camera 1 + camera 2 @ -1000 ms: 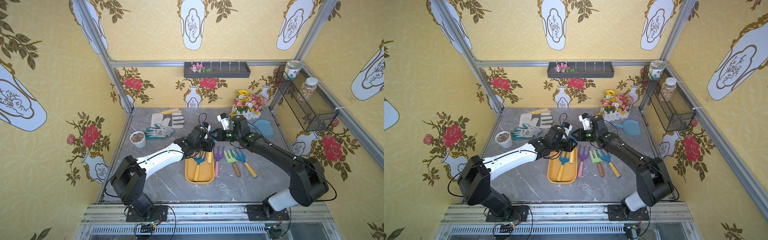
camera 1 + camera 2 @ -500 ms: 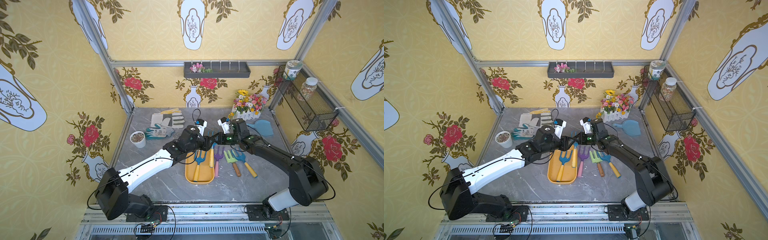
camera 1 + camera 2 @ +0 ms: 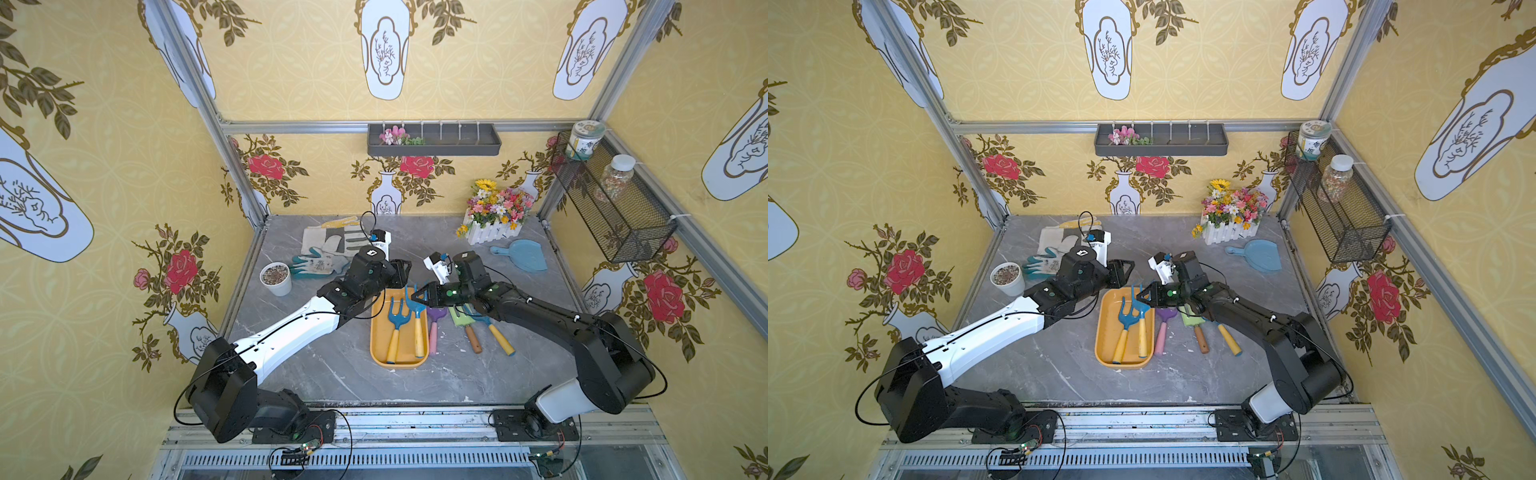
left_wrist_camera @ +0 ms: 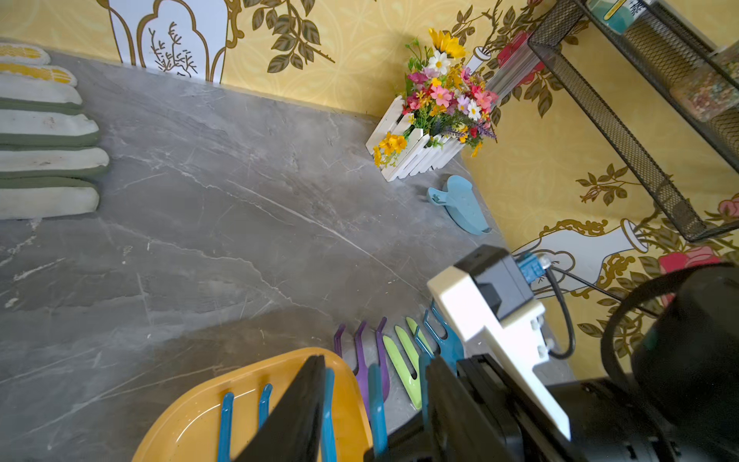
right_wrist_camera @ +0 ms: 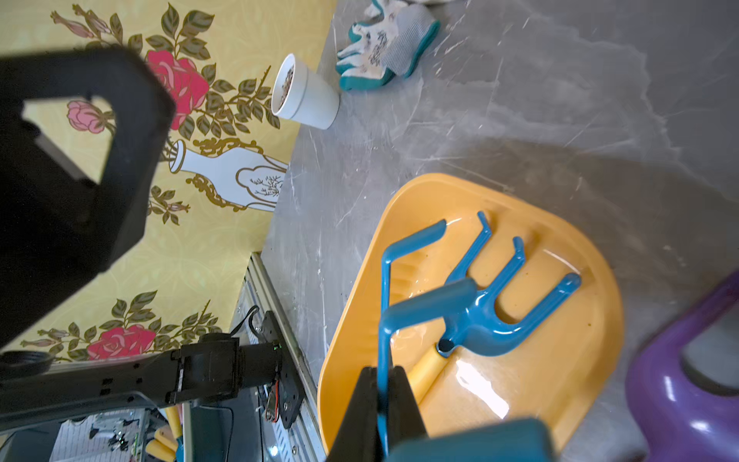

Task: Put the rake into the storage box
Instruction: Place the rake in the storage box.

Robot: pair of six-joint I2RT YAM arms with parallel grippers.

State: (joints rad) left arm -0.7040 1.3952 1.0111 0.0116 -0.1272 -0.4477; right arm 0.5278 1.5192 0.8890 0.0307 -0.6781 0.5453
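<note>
I see the right gripper (image 3: 418, 296) clamped tight on one blue prong of the rake (image 3: 415, 309). It holds the rake's head lifted over the far end of the storage box (image 3: 378, 332), a shallow yellow-orange tray at the table's middle, while the yellow handle slopes down into the box along the side nearer the right arm. A second blue rake (image 3: 395, 326) lies flat in the box just beside it, and the left gripper (image 3: 402, 269) hovers just beyond the box's far end, jaws partly apart and empty, near the held prongs without touching them.
</note>
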